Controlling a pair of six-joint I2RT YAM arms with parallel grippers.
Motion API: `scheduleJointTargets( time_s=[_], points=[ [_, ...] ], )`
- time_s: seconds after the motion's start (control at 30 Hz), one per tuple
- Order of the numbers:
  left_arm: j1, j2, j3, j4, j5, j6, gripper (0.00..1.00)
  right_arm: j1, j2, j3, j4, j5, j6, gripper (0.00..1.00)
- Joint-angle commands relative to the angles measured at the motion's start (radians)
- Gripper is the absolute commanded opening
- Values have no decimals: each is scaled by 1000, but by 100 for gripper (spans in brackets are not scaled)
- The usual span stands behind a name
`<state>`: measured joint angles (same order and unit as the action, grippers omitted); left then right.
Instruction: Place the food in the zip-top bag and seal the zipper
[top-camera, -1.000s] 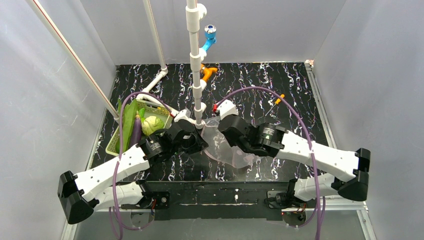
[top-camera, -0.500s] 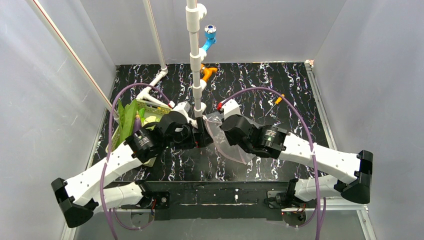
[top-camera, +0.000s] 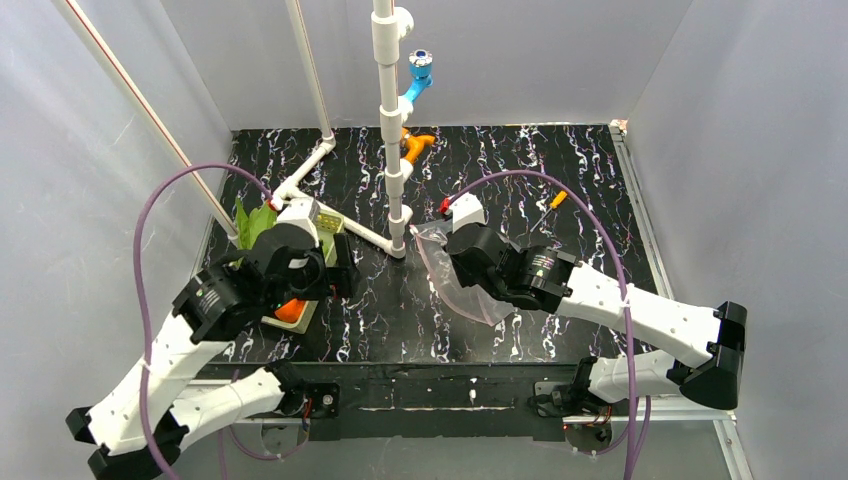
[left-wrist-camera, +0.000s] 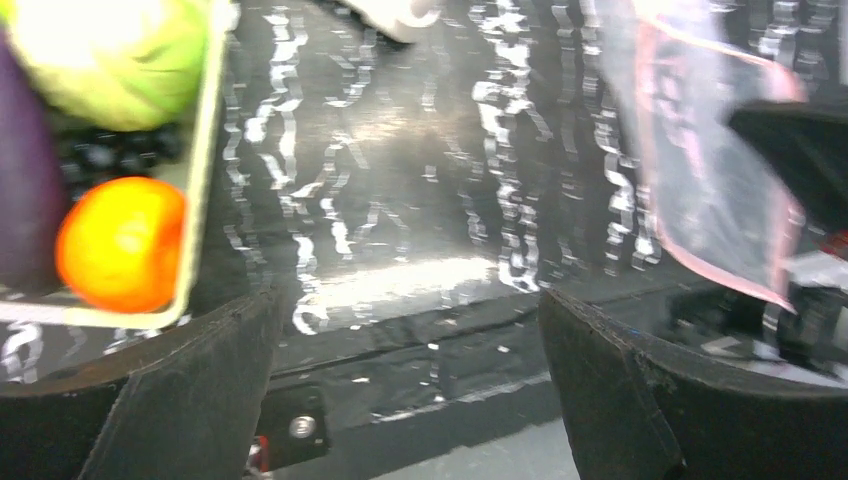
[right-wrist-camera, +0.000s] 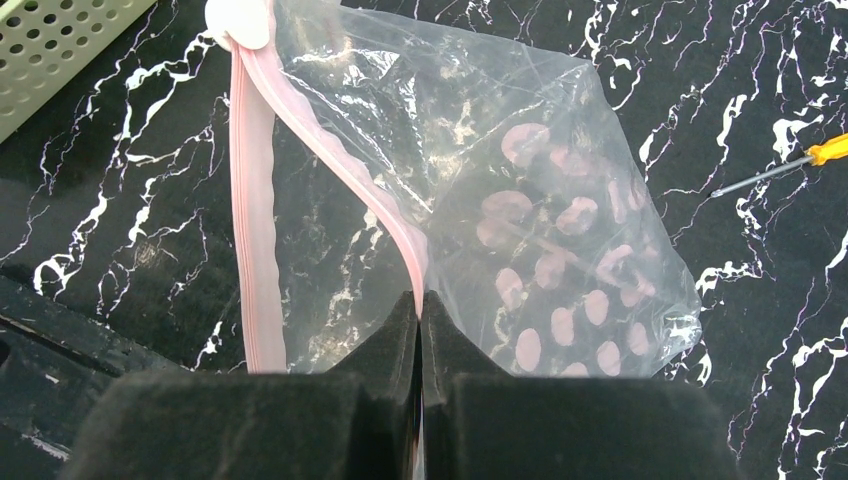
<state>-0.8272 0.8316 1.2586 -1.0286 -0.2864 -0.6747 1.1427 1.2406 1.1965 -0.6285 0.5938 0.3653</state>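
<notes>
The clear zip-top bag (right-wrist-camera: 480, 200) hangs from my right gripper above the black table, and no food shows through the plastic. Its pink zipper (right-wrist-camera: 255, 200) is parted into two strips. My right gripper (right-wrist-camera: 420, 300) is shut on the nearer strip; from above, it (top-camera: 442, 252) sits over the bag. My left gripper (left-wrist-camera: 410, 380) is open and empty, hanging (top-camera: 325, 285) at the right edge of the green basket (left-wrist-camera: 205, 170). In the basket lie an orange ball (left-wrist-camera: 120, 255), a green round fruit (left-wrist-camera: 120, 55) and a purple piece (left-wrist-camera: 20, 180).
A white pipe stand (top-camera: 390, 130) rises mid-table, with its foot (right-wrist-camera: 240, 20) just left of the bag. A small orange-handled stick (top-camera: 557, 200) lies to the right of the bag. Blue and orange fittings (top-camera: 418, 100) sit at the back. Grey walls close in the sides.
My left arm has swung left from the bag's mouth to the basket, and its jaws have opened wide. The right gripper kept its grip; the bag has shifted slightly.
</notes>
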Motion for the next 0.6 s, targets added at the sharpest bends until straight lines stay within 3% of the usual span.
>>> scheduleJointTargets(
  time_s=[0.0, 0.3, 0.4, 0.57],
  points=[
    [140, 99, 19, -132, -53, 146, 98, -1, -31, 18, 8, 0, 11, 1],
    [683, 281, 4, 79, -178, 381, 98, -1, -86, 20, -20, 1, 0, 1],
    [865, 343, -17, 167, -146, 398, 98, -2, -99, 34, -39, -17, 6, 1],
    [946, 446, -45, 243, -191, 401, 98, -1, -112, 52, -78, -82, 18, 1]
  ],
)
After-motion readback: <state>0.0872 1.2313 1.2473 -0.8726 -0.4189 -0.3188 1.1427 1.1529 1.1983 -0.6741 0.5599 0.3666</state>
